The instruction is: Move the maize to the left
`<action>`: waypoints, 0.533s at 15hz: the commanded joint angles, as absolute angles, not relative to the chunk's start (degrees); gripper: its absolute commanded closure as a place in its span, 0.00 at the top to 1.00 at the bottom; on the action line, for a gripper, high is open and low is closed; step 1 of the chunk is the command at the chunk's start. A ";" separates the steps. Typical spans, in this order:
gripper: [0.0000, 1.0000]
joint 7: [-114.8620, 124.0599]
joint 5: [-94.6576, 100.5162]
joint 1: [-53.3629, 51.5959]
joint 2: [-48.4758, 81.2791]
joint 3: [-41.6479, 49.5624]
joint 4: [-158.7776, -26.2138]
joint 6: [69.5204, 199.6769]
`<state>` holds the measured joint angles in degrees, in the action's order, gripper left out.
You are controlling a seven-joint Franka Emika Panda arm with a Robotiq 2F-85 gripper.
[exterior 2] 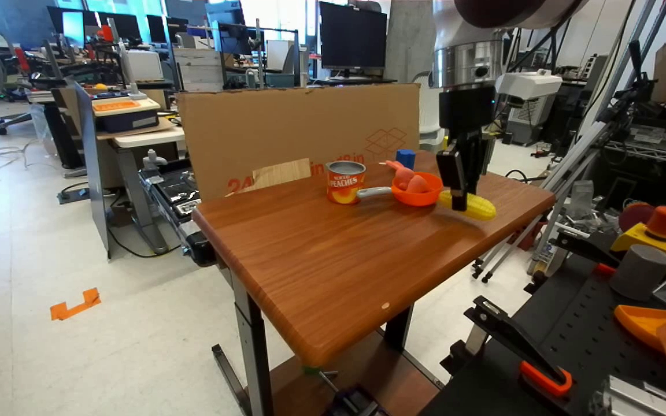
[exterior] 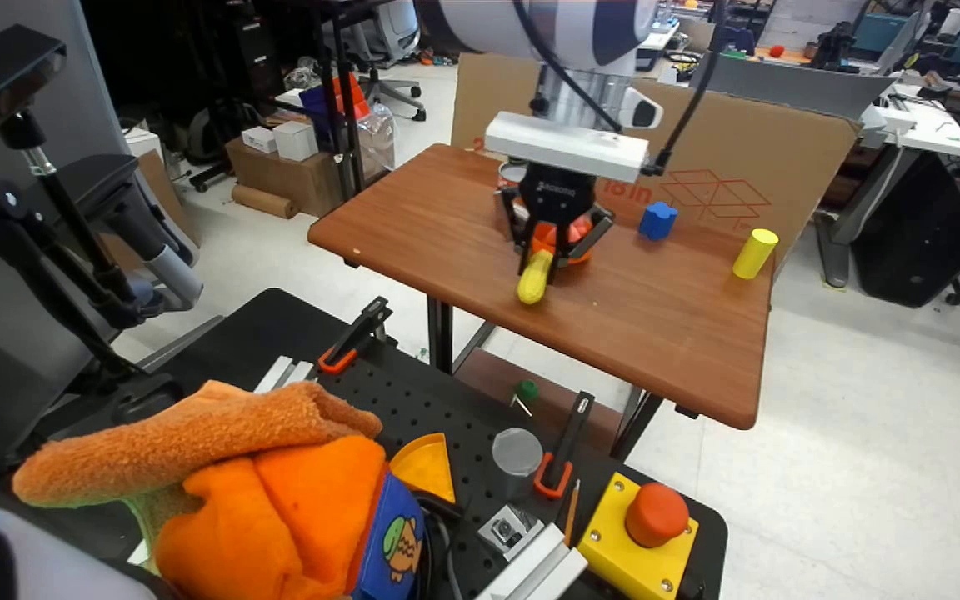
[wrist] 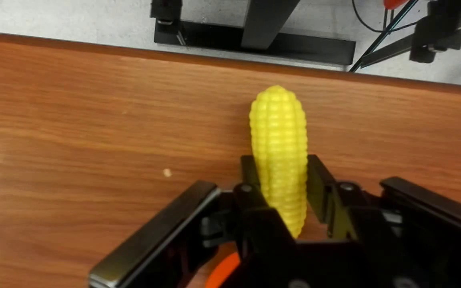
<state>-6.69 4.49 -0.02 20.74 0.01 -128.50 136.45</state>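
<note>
Yellow plastic by the look of it: that's the maize [wrist: 278, 132], pinched by the gripper [wrist: 281, 172], whose fingers [wrist: 318, 189] are closed in to the cob's width, one against each flank. Hold seems a bit off centre, with the longer end sticking out toward the edge of the table [exterior 2: 310, 248]. The back end is right beside the orange pan [exterior 2: 417, 198]. It looks slightly tilted and maybe just clear of the wood, but I can't swear to that. So I'd say the grab is sorted and the carry is the step in hand. Go up a little first so neither cob nor fingertips catch the pan's rim, then travel left at one steady height (whose left? the sentence doesn't say, so settle that first). No quick twists, since an off-centre grip on something round could let it pivot. Stay well inside the edge too, given where the long end points. For the drop, lower gently until the wood takes the weight, spread the fingers slowly and back straight up, otherwise a rounded toy like that might roll.
</note>
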 commanded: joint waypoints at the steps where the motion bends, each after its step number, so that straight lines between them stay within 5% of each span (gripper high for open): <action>1: 0.08 -1.80 6.61 -3.91 20.86 -1.53 -131.51 140.27; 8: 0.08 3.31 7.54 -8.07 22.88 -2.41 -129.27 139.87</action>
<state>1.62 6.39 -7.67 21.09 -2.31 -130.09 138.22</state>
